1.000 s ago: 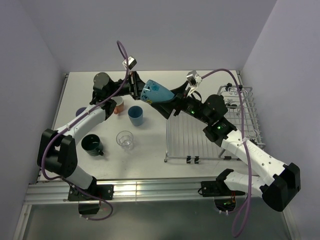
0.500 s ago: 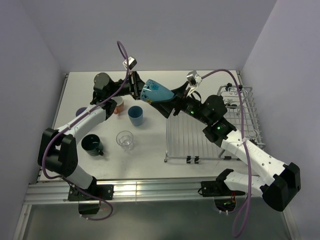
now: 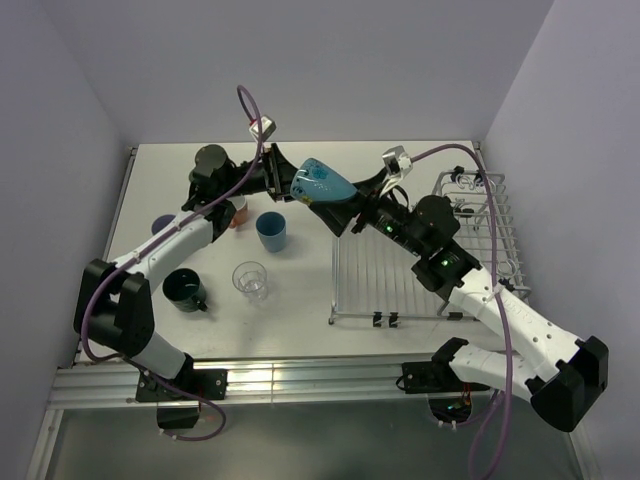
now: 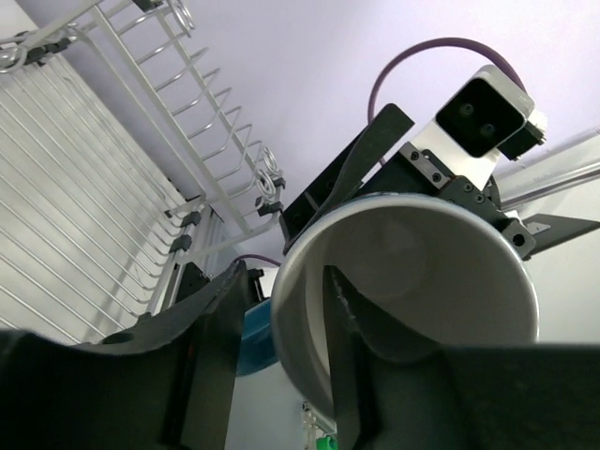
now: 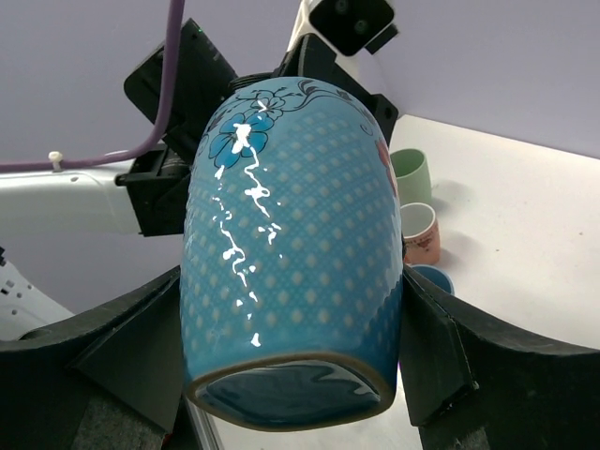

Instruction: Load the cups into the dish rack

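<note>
My right pincer [image 3: 343,203] is clamped on the light blue mug [image 3: 322,183], one finger pressed to each side near its base. The mug lies on its side in the air over the desk [image 3: 300,330], just left of the dish rack [image 3: 400,280]. My left pincer [image 3: 285,183] straddles the mug's rim, one finger inside and one outside. Its jaws are partly spread, and the outer finger [image 4: 211,347] stands off the wall. The blue mug [image 3: 271,231], glass tumbler [image 3: 250,279] and dark green mug [image 3: 185,290] stand on the desk, well apart from the rack.
</note>
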Tool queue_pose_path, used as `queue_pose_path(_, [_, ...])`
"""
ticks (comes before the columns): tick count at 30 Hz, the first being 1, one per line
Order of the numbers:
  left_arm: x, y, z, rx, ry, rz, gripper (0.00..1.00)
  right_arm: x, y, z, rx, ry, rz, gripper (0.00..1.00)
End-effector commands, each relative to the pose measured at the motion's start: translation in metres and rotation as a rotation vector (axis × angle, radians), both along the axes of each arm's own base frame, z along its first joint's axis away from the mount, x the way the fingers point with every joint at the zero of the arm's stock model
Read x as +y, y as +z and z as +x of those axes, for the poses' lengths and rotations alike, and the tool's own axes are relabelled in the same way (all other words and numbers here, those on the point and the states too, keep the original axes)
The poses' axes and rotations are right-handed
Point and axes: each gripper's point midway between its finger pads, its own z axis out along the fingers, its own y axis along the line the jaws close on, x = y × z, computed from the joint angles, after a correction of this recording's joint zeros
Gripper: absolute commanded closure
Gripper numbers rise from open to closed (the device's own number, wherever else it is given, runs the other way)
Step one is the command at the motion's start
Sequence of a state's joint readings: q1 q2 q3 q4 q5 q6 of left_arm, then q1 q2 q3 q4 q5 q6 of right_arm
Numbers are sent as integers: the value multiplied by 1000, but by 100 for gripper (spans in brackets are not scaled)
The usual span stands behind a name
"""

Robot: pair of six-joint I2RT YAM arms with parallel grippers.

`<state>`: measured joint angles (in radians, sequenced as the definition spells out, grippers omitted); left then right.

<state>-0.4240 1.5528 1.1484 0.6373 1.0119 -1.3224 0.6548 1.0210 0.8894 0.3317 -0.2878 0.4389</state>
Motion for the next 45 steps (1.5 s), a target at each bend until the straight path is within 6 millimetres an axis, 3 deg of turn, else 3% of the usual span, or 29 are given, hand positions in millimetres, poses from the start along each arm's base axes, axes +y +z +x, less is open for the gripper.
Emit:
queue_pose_path(1, [4, 24, -5, -124, 42, -11, 55, -17, 44, -8, -123, -58, 77, 100])
queue_pose_path(5, [7, 25, 5, -148, 111, 27, 41, -23, 38, -4, -113, -99, 42, 100])
queue_pose_path(8, [12, 29, 12, -167, 151, 35, 36, -28, 31, -1, -94, -128, 7, 100])
queue_pose_path(14, [28, 42, 37, -185, 268, 34, 32, -40, 20, -1, -58, -177, -60, 100])
queue_pose_path(19, [46, 47, 76, -190, 465, 100, 32, -59, 11, 2, 3, -261, -133, 100])
queue_pose_path(21, [57, 45, 84, -164, 520, 124, 32, -68, -8, 4, 68, -298, -218, 100])
queue_pose_path(22, [60, 49, 84, -167, 531, 121, 32, -79, -3, 9, 81, -364, -234, 100])
queue_pose_path(24, [66, 59, 84, -184, 556, 119, 32, -92, -25, 16, 152, -432, -335, 100])
queue_pose_path(25, [68, 61, 83, -187, 567, 134, 32, -104, -22, 22, 167, -506, -354, 100])
queue_pose_path(28, [74, 68, 79, -193, 593, 156, 31, -121, -43, 36, 268, -603, -478, 100])
queue_pose_path(32, [79, 81, 67, -224, 599, 172, 30, -127, -83, 56, 415, -635, -647, 100])
queue_pose_path(38, [87, 82, 57, -243, 620, 222, 28, -147, -128, 68, 582, -637, -794, 100])
queue_pose_path(45, [83, 72, 60, -222, 589, 224, 29, -165, -163, 77, 735, -677, -894, 100])
